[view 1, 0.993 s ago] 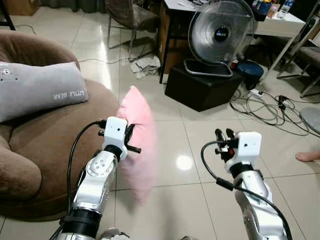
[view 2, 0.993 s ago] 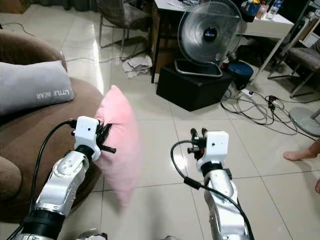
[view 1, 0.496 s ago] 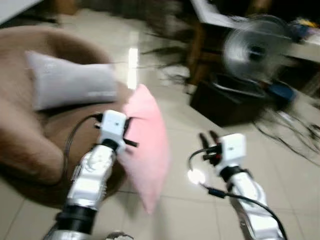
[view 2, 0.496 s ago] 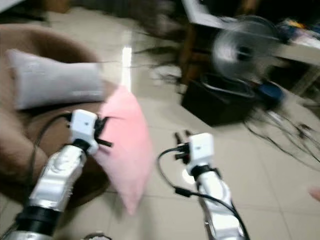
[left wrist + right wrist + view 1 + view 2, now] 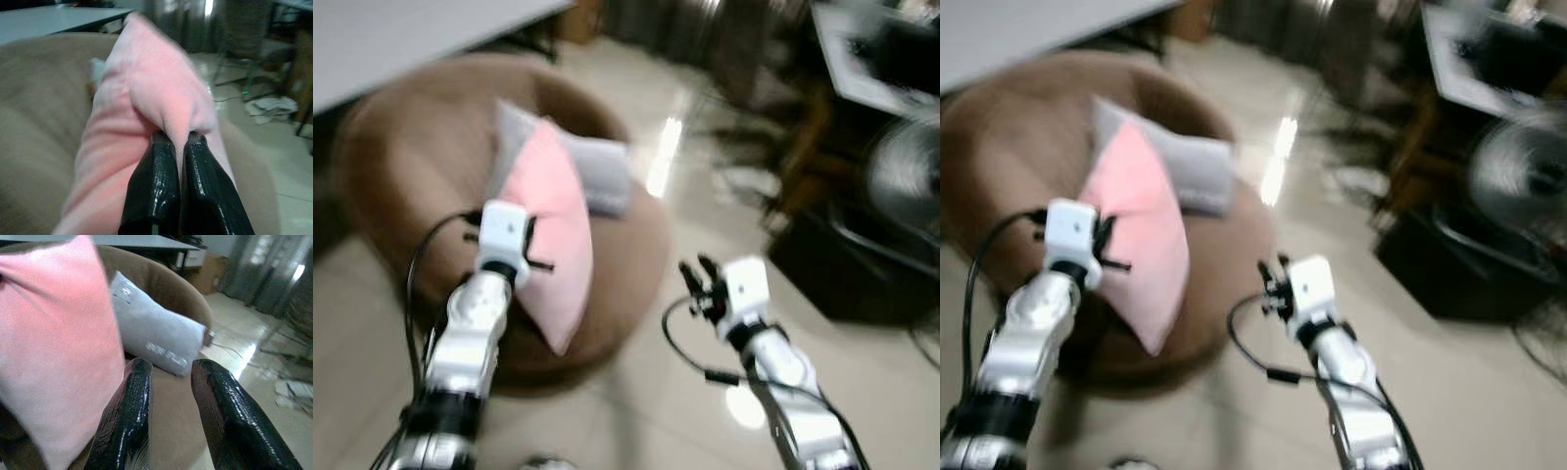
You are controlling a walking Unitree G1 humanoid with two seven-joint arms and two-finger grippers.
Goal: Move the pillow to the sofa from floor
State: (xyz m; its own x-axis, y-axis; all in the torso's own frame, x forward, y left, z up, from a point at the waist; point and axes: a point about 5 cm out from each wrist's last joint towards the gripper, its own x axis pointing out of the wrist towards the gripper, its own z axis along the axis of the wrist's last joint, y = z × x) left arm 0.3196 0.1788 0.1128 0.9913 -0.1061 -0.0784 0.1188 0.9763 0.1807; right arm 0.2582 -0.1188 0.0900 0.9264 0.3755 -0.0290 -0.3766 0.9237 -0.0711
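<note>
A pink pillow (image 5: 551, 230) hangs on edge in the air in front of the round brown sofa (image 5: 406, 162). My left gripper (image 5: 179, 142) is shut on a pinched fold of the pink pillow (image 5: 146, 93), level with the sofa's front. A grey pillow (image 5: 1185, 171) lies on the sofa seat behind it. To the right, over the tiled floor, my right gripper (image 5: 696, 272) is raised. Its fingers (image 5: 129, 416) stand open with nothing between them, pointing toward the sofa (image 5: 166, 289) and the grey pillow (image 5: 156, 340).
A white table edge (image 5: 401, 39) runs along the upper left behind the sofa. A black box (image 5: 862, 264) with a fan on it stands at the right, and a dark desk (image 5: 871, 59) behind it. Glossy tiled floor (image 5: 636, 411) lies between me and the sofa.
The camera has swung left, so the sofa now sits ahead and the fan has slid to the right edge. The pink pillow, still held, now overlaps the sofa and grey pillow.
</note>
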